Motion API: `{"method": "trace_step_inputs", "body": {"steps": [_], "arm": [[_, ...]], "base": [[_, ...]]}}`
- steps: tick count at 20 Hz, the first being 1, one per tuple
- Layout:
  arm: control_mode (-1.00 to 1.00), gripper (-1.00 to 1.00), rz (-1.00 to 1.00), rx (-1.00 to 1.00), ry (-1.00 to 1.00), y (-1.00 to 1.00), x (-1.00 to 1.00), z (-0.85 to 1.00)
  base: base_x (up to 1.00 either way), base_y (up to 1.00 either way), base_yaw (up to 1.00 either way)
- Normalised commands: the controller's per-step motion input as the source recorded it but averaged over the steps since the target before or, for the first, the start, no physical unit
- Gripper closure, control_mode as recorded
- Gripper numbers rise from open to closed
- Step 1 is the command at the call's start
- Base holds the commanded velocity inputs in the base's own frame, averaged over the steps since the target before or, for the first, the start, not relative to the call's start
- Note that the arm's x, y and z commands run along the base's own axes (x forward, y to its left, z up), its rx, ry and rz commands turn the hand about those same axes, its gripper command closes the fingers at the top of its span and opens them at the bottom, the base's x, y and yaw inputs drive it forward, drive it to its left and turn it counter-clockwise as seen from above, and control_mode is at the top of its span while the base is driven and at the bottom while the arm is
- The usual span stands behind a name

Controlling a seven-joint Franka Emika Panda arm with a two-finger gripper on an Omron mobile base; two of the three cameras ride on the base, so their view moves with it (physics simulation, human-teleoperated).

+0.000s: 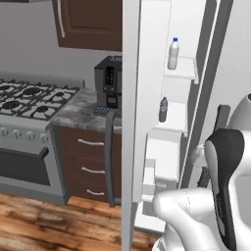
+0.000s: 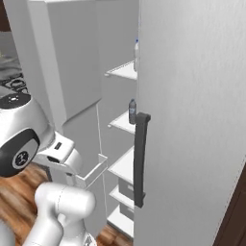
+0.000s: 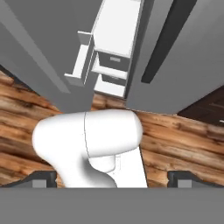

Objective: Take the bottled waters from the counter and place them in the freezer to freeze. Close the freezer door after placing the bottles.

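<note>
Flanking speckled counter point(image 1: 78, 115): stove point(image 1: 29, 100), open freezer point(image 1: 179, 98).

The freezer point(image 1: 169, 147) stands open between its door point(image 1: 128, 122) on the left and the fridge door point(image 2: 192, 120) on the right; lower shelves bare.

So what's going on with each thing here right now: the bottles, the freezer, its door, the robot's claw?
Milky white bottle: upright on an upper freezer shelf.
Clear greyish bottle: upright on the shelf below.
Freezer: open, white shelves and drawers showing.
Freezer door: swung open, not yet closed.
Gripper: open, holding nothing, pointing down at the wooden floor.
Coffee machine: standing on the counter.
</note>
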Motion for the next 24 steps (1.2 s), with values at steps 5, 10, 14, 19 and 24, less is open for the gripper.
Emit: {"method": "trace_step_inputs", "body": {"steps": [5,10,14,19,24], "arm": [[1.00,-1.00,0.00,0.00,0.00,0.00,0.00,0.00],[1.00,-1.00,0.00,0.00,0.00,0.00,0.00,0.00],[1.00,-1.00,0.00,0.00,0.00,0.00,0.00,0.00],[1.00,-1.00,0.00,0.00,0.00,0.00,0.00,0.00],[1.00,-1.00,0.00,0.00,0.00,0.00,0.00,0.00]], "base": [[-0.46,0.35,-0.22],[-0.12,0.55,-0.30],[0.00,0.53,-0.42],[-0.04,0.51,-0.23],[-0.14,0.43,-0.10]]}}
